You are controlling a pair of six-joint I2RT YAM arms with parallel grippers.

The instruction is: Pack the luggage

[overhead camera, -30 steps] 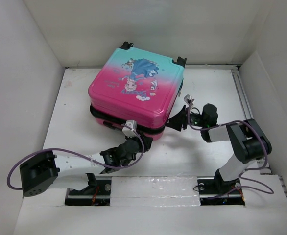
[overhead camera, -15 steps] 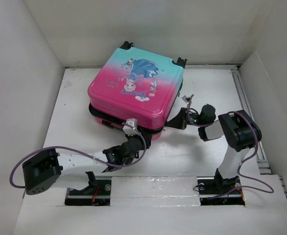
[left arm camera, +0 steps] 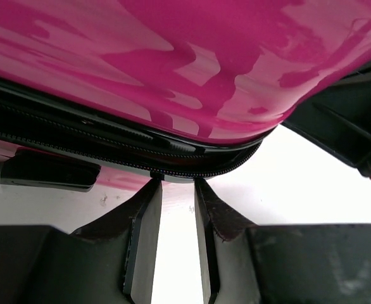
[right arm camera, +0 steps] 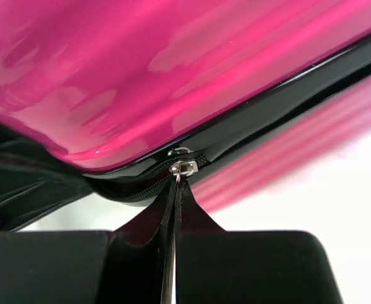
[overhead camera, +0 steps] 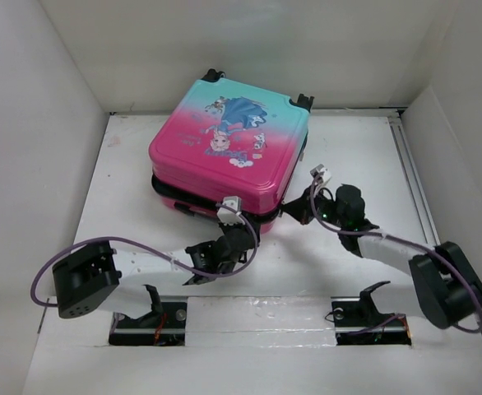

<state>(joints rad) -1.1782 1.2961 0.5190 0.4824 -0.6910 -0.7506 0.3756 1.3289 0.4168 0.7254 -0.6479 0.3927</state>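
The luggage (overhead camera: 224,148), a pink-to-teal hard-shell suitcase with a cartoon princess, lies flat with its printed side up on the white table (overhead camera: 356,148). My left gripper (overhead camera: 243,222) is at its near front corner. In the left wrist view the gripper (left arm camera: 176,187) is open by a narrow gap, with its fingertips (left arm camera: 152,190) against the black zipper line under the pink shell (left arm camera: 204,63). My right gripper (overhead camera: 290,207) is at the right front side. In the right wrist view it (right arm camera: 176,187) is shut on the pull of the silver zipper slider (right arm camera: 185,168), below the pink shell (right arm camera: 141,63).
White walls enclose the table on the left, back and right. The suitcase's black wheels (overhead camera: 305,102) point at the back wall. A rail (overhead camera: 410,181) runs along the table's right side. Both arm bases (overhead camera: 155,317) sit at the near edge.
My left gripper has barely moved at the suitcase's front corner. My right arm's elbow has swung down and to the right while its gripper stays at the zipper.
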